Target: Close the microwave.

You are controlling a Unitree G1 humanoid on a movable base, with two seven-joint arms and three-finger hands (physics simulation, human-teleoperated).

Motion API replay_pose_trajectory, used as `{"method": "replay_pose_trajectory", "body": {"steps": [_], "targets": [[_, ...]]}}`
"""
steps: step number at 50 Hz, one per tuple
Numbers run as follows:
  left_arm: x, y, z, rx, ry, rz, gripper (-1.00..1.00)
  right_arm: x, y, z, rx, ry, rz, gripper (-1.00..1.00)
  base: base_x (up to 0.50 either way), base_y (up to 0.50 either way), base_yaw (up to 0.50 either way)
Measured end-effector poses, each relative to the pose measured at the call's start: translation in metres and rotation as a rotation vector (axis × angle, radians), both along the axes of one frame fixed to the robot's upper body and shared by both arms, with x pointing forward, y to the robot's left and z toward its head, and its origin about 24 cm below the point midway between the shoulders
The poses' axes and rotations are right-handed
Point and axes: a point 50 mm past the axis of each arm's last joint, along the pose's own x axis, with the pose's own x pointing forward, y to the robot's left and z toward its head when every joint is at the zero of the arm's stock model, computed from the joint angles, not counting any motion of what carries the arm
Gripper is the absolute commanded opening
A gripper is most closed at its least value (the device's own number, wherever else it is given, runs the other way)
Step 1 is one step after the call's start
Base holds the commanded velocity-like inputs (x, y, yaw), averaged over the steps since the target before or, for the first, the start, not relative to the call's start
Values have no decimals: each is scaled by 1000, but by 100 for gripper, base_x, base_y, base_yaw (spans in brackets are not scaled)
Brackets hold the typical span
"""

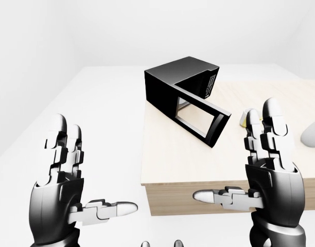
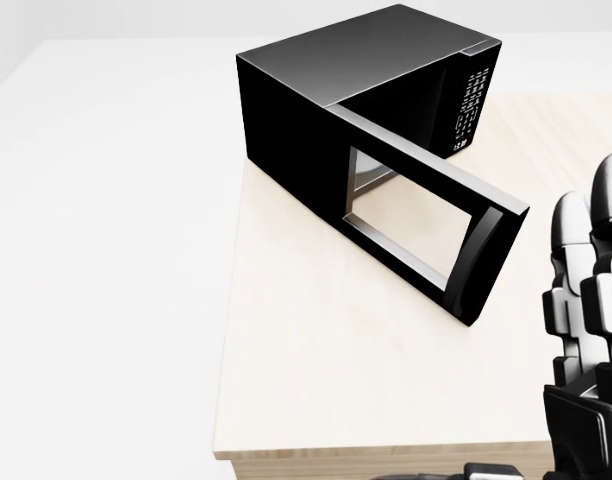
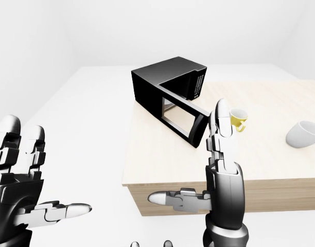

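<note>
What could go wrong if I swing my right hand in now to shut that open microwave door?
1. The black microwave sits at the wooden table's left edge in the head view; a hard shove might slide it off.
2. The yellow mug stands right of the open door, close to the open right hand, which could clip it.
3. The open left hand hangs off the table, likely too far to steady anything.
</note>
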Motion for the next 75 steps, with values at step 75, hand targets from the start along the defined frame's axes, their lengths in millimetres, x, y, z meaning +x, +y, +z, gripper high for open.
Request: {"method": "replay_pose_trajectory", "body": {"steps": [75], "targets": [[-2, -1, 0, -15, -3, -11, 100, 0, 13, -8, 10, 39, 53, 100, 17, 2, 0]]}}
